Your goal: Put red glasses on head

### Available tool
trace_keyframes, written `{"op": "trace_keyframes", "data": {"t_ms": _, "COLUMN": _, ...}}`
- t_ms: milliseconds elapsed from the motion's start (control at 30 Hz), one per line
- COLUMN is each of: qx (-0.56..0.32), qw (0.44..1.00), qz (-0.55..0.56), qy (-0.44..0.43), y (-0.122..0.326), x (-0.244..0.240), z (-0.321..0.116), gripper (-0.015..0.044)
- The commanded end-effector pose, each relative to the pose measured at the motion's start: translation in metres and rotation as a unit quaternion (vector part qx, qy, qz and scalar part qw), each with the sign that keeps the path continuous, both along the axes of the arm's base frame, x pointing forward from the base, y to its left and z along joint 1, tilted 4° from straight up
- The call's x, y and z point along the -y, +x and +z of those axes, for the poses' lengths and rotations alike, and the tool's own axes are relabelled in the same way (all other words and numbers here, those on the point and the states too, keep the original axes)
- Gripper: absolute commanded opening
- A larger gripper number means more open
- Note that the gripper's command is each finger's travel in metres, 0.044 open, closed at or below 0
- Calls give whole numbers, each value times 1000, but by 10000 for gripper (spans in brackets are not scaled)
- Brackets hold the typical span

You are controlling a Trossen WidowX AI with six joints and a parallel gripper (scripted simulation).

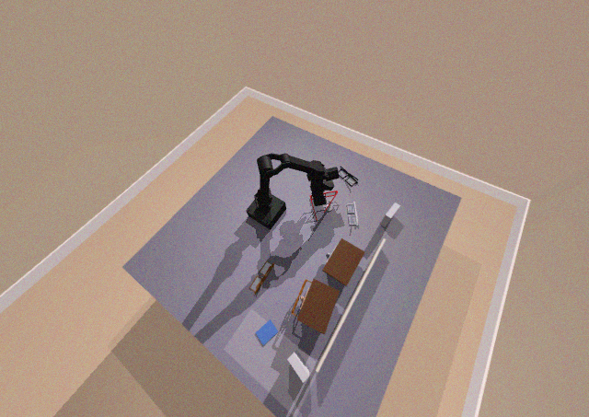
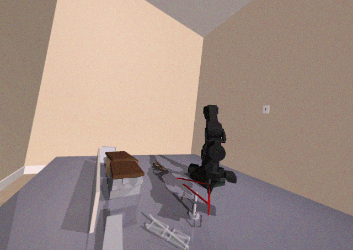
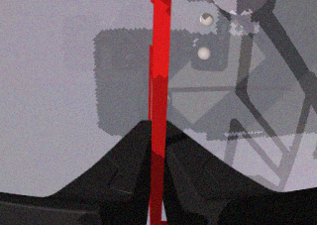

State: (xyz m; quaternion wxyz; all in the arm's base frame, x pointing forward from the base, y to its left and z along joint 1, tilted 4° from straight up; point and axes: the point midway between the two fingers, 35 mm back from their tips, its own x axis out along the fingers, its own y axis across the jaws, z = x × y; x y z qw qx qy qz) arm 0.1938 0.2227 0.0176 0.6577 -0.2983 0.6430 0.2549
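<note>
My gripper (image 1: 320, 204) (image 2: 209, 191) (image 3: 154, 131) points down and is shut on the red glasses (image 1: 335, 192) (image 2: 208, 206) (image 3: 160, 56). They hang above the table, front frame on edge, temples pointing toward the heads' side in the exterior view. One brown-topped head (image 1: 343, 261) (image 2: 127, 169) stands bare, away from the gripper. The other brown-topped head (image 1: 318, 306) (image 2: 119, 155) wears orange glasses (image 1: 300, 298). No blue tag can be made out on either head; a blue square (image 1: 266, 332) lies in front of the orange-glasses head.
A white post (image 2: 194, 203) on a round base stands close beside the red glasses. White glasses (image 1: 352, 214) (image 2: 167, 232), black glasses (image 1: 348, 177) and brown glasses (image 1: 261, 278) (image 2: 159, 166) lie around. A long pale bar (image 1: 352, 303) (image 2: 97, 190) runs behind the heads, with white blocks (image 1: 392, 210) (image 1: 298, 367) near its ends.
</note>
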Motion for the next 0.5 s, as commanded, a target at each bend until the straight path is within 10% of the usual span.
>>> {"op": "trace_keyframes", "data": {"t_ms": 0, "qx": -4, "qw": 1000, "qz": -1, "qy": 0, "y": -5, "x": 1, "z": -2, "gripper": 0}}
{"op": "trace_keyframes", "data": {"t_ms": 467, "qx": -5, "qw": 1000, "qz": -1, "qy": 0, "y": -17, "x": 2, "z": -2, "gripper": 0}}
